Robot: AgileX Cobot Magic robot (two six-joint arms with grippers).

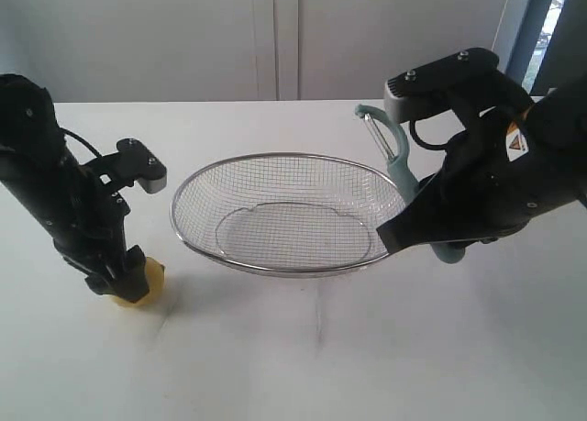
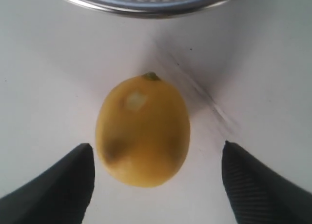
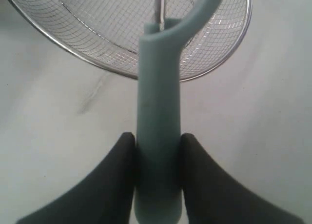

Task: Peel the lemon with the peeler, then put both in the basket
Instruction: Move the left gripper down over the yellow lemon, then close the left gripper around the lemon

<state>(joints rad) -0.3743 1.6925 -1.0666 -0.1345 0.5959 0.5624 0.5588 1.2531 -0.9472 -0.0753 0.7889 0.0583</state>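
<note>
On the left of the white table [image 1: 321, 366], the left gripper [image 1: 124, 279] reaches down to the tabletop, just left of the basket [image 1: 275, 271]. The lemon [image 1: 151, 276] lies on the table right at its fingertips, outside the basket and a little apart from its near left rim.

In the left wrist view the gripper [image 2: 156, 151] stands spread. The two dark fingers [image 2: 58, 185] flank the lemon [image 2: 143, 131], with a strip of bare table showing on each side, so neither finger touches the fruit. The lemon's nubby tip points toward the basket rim [image 2: 146, 7]. Its skin carries a small pale patch near the tip and a darker smudge lower down.

The wire basket sits in the middle of the table, its rim about level all round.

On the right, the right gripper [image 1: 408, 215] pinches the peeler [image 1: 396, 160] by the lower part of its pale green handle. The handle slants up and leftward, and the metal blade head sits at the top, beside the basket's far right rim.

In the right wrist view the gripper [image 3: 157, 138] has both fingers [image 3: 122, 175] pressed against the sides of the peeler [image 3: 158, 112]. The handle runs out across the rim of the basket [image 3: 97, 58], and its forked head lies over the mesh.
</note>
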